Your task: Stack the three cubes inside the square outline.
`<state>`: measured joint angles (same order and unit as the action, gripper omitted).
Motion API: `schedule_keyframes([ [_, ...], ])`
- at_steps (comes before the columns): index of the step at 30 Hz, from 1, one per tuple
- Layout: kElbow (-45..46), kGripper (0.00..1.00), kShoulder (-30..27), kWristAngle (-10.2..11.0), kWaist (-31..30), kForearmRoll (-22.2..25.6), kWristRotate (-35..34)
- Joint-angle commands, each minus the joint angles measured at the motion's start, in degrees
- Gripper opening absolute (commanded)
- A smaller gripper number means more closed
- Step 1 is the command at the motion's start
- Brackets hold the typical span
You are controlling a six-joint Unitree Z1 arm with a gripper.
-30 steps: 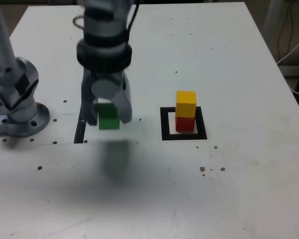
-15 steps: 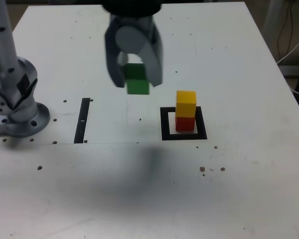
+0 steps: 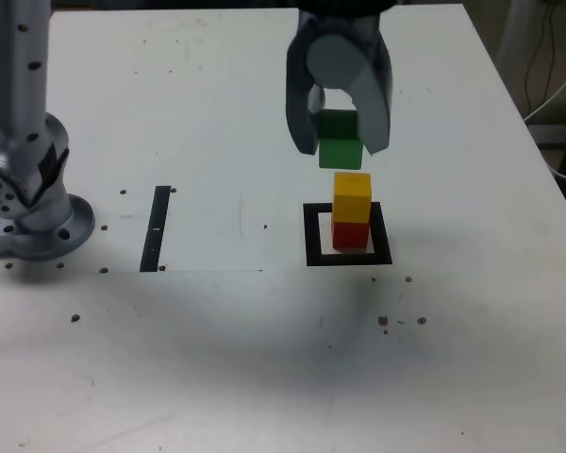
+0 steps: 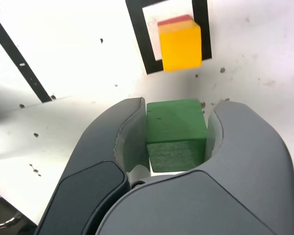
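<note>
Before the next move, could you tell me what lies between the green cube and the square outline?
The yellow cube, in the exterior view.

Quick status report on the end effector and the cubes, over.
End effector shut on green cube, aloft. Yellow cube atop red cube within black square. Nothing visible blocking the stack.
</note>
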<state>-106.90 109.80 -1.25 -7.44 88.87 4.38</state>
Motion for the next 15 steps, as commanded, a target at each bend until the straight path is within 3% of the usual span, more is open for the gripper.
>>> schedule_keyframes([
  [1, 0.81, 0.25, 0.72, -0.14, 1.19, 0.13, 0.9],
  [15, 2.43, 0.26, 3.67, -0.42, 4.57, -2.63, 6.02],
])
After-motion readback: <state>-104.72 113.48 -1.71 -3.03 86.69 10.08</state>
